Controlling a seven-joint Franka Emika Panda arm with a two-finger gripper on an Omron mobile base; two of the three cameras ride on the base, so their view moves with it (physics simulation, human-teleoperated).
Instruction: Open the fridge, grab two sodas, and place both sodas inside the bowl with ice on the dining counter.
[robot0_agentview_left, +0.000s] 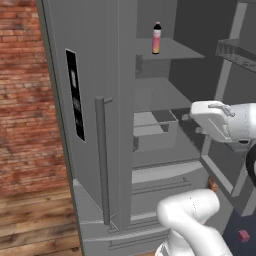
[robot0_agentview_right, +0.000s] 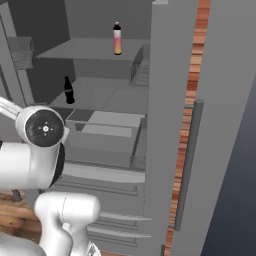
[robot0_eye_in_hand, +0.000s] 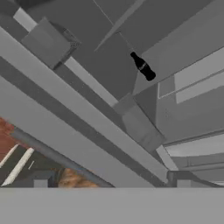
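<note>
Red brick wall (robot0_agentview_left: 22, 95) and wooden floor fill the left of the left base view, beside the tall grey French-door fridge (robot0_agentview_left: 95, 125) with both doors standing open. High in the frame, a slim pink-orange bottle with a dark neck (robot0_agentview_left: 156, 38) stands upright on the upper shelf, near its front edge, with bare shelf to its right. The white arm crosses the lower right.

From the right base view, that bottle (robot0_agentview_right: 117, 39) stands top centre on the upper shelf, and a small dark, almost black bottle (robot0_agentview_right: 68, 91) stands upright one shelf lower, toward the left, open shelf around it.

Seen from the hand view, rolled steeply, the dark bottle (robot0_eye_in_hand: 143, 67) lies upper right of centre, well apart from the gripper (robot0_eye_in_hand: 111, 183), whose dark fingertips (robot0_eye_in_hand: 40, 183) stand spread wide with nothing between them.
</note>
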